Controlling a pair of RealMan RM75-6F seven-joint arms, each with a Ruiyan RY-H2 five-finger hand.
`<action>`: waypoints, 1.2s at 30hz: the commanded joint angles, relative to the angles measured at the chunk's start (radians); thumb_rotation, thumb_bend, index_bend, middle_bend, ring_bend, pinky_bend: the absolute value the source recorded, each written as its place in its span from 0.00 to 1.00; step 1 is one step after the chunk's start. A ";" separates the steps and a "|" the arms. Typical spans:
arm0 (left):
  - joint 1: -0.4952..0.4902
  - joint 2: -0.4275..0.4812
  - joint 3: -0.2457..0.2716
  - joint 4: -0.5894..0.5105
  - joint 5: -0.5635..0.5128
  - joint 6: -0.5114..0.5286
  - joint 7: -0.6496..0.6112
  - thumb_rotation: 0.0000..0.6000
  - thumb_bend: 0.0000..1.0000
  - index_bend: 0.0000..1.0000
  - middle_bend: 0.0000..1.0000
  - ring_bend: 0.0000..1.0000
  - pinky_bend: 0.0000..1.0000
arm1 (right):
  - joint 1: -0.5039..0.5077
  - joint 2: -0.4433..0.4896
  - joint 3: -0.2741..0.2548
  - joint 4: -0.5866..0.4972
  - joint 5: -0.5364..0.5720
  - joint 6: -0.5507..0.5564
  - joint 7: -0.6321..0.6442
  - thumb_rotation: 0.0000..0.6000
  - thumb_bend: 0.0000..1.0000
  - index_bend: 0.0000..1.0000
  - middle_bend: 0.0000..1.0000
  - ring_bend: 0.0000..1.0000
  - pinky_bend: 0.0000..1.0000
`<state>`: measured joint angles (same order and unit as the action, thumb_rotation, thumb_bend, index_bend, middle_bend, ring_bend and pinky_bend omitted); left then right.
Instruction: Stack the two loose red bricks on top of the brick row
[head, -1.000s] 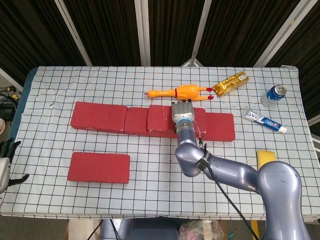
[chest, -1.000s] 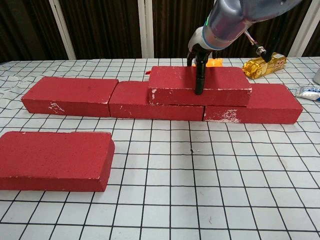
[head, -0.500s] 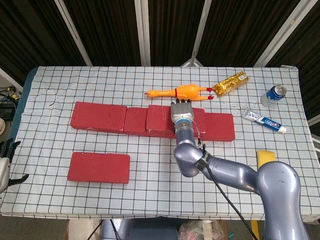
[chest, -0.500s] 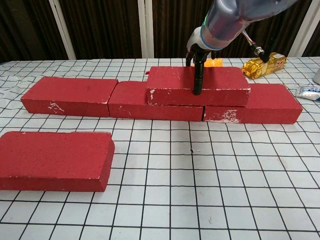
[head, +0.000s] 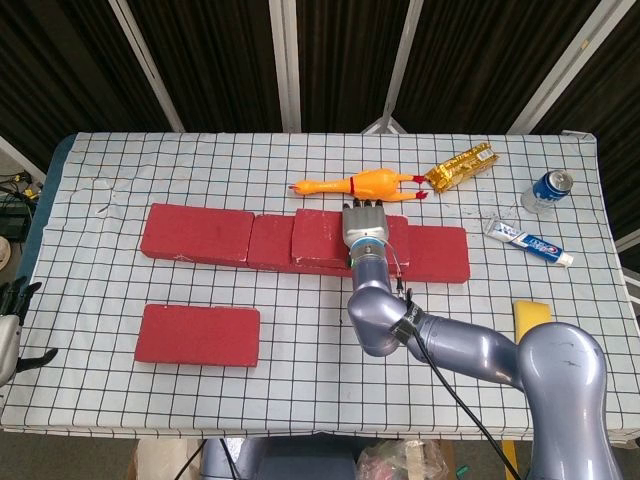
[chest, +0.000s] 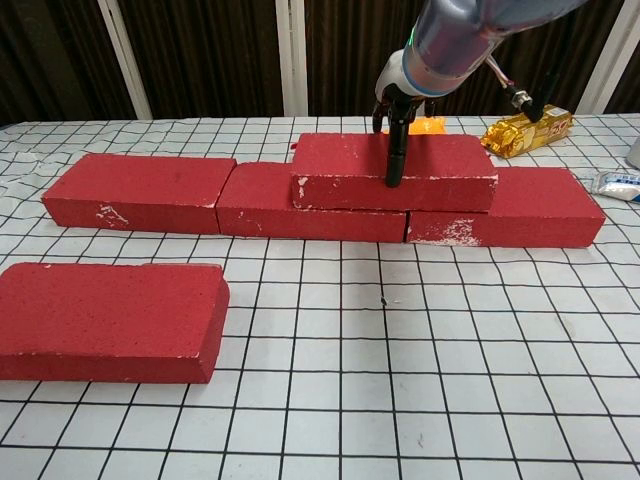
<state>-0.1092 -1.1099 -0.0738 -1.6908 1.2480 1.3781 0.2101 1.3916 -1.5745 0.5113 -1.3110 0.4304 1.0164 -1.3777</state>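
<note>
While our right hand is gripping the stacked brick on the brick row, we are settling it, and the loose brick in front of the row is waiting.

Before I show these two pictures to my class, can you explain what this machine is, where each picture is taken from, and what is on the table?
It is a two-armed robot with human-like hands. One picture looks down from its head, the other looks forward from its chest. On the checked table lies a row of red bricks. The right hand grips one brick on top of the row. Another loose brick waits nearer the robot. The left hand hangs empty at the table's edge. A rubber chicken, can and toothpaste lie behind.
</note>
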 joint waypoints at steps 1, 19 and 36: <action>0.001 0.001 0.000 -0.001 0.002 0.003 -0.002 1.00 0.00 0.12 0.01 0.00 0.02 | -0.001 0.002 0.002 -0.006 0.002 0.004 -0.002 1.00 0.16 0.12 0.00 0.00 0.00; -0.003 0.005 0.000 0.009 0.008 -0.006 -0.024 1.00 0.00 0.12 0.01 0.00 0.02 | -0.135 0.242 0.054 -0.359 -0.160 0.084 0.156 1.00 0.16 0.12 0.00 0.00 0.00; 0.013 0.009 0.041 -0.025 0.110 0.026 -0.046 1.00 0.00 0.12 0.00 0.00 0.02 | -0.960 0.692 -0.223 -0.821 -1.392 0.120 0.962 1.00 0.16 0.12 0.00 0.00 0.00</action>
<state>-0.0981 -1.0985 -0.0359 -1.7137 1.3545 1.4017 0.1624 0.7215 -0.9948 0.4198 -2.0751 -0.5436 1.0857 -0.7240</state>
